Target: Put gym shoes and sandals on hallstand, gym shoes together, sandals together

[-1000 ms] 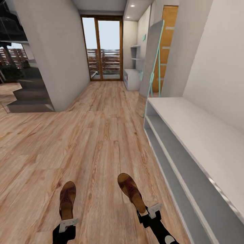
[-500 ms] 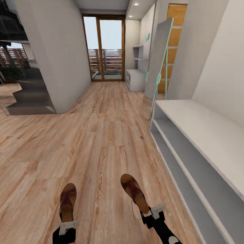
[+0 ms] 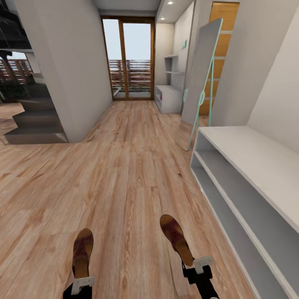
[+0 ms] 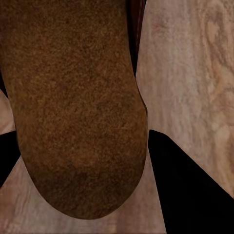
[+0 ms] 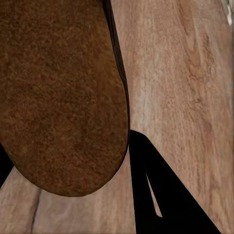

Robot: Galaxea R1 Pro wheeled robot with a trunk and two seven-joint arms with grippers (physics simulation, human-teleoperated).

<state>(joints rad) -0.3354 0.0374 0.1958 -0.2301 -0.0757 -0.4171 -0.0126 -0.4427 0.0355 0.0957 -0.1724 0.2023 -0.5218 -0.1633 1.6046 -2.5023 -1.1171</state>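
Each gripper's fingers pinch a dark brown leather sandal with grainy tan footbed: left gripper [image 3: 83, 281] its sandal [image 3: 82, 251], right gripper [image 3: 200, 265] its sandal [image 3: 177, 238], above wood-grain plank floor [image 3: 124, 174].

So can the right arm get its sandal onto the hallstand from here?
Probably not yet. The right tool grips a sandal over the floor, while the hallstand with upper shelves stands far down the corridor; the low white bench is what sits beside the arm.

Both arms are black, the left hand [image 3: 82, 283] and right hand [image 3: 202, 264] each bearing a pale grey bracket and black fingers.
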